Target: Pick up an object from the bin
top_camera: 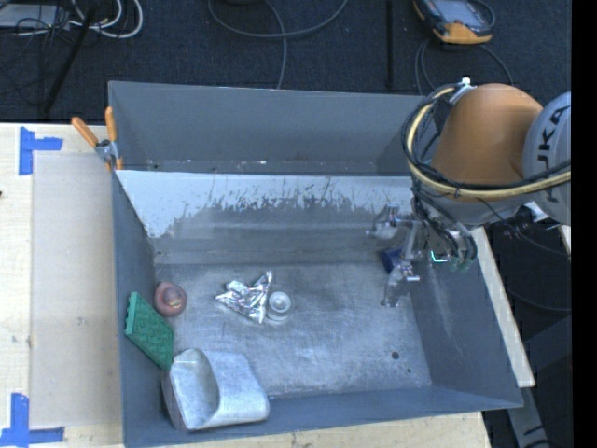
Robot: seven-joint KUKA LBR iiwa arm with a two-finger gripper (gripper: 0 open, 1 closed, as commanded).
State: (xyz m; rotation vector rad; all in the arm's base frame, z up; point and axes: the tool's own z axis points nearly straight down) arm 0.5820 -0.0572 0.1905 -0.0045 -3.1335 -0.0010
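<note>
At right of grey metal bin (pixel 280 129): tool (pixel 394 292) points down, tilted slightly, over bin floor.
Grip: cannot tell.
Nearest: small dark blue object, right at the fingers.

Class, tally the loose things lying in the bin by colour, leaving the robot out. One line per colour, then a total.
Green: 1, the flat pad
Reddish-brown: 1, the small round piece
Silver or grey: 3, the crumpled foil, the small round cap, the large scoop-like tub
Dark blue: 1, the small object by the gripper
Total: 6
</note>
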